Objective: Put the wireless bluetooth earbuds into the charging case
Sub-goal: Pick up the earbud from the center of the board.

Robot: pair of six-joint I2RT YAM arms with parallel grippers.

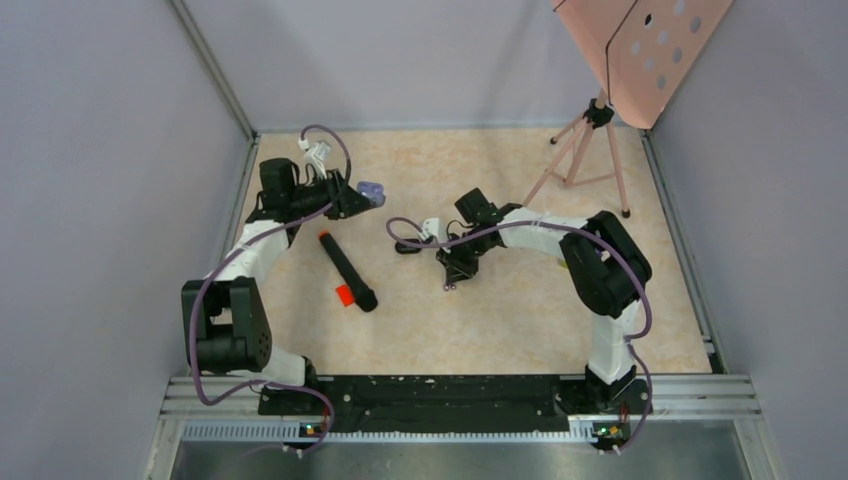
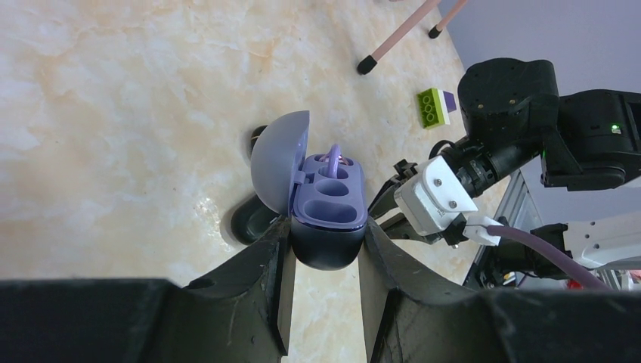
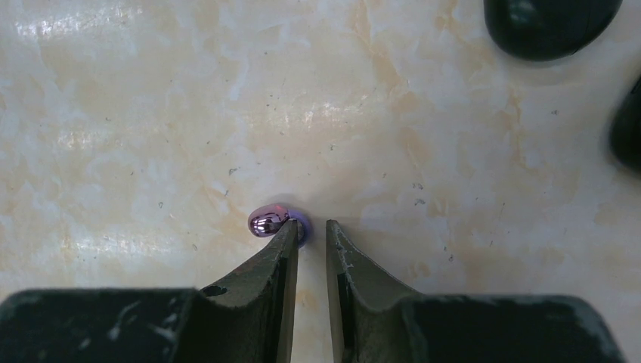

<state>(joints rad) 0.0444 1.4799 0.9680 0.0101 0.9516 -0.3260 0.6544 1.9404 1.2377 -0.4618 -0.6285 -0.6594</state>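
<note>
Left gripper (image 2: 325,253) clamped on open purple charging case (image 2: 326,227) far left, 1 seated earbud (image 2: 332,157) inside; right gripper (image 3: 311,231) mid-table, jaws slightly apart and empty, loose earbud (image 3: 268,220) just outside 1 fingertip.

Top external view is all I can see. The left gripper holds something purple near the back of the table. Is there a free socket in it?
Observer: Yes. The left gripper clamps a purple charging case with its lid open. One purple earbud sits in the far socket and the near socket is empty.
Operator: Thank you. Does the right gripper hold the second one?
Observer: No. A shiny purple earbud lies on the table at the tip of one finger of the right gripper. It is mostly outside the narrow gap between the jaws.
</note>
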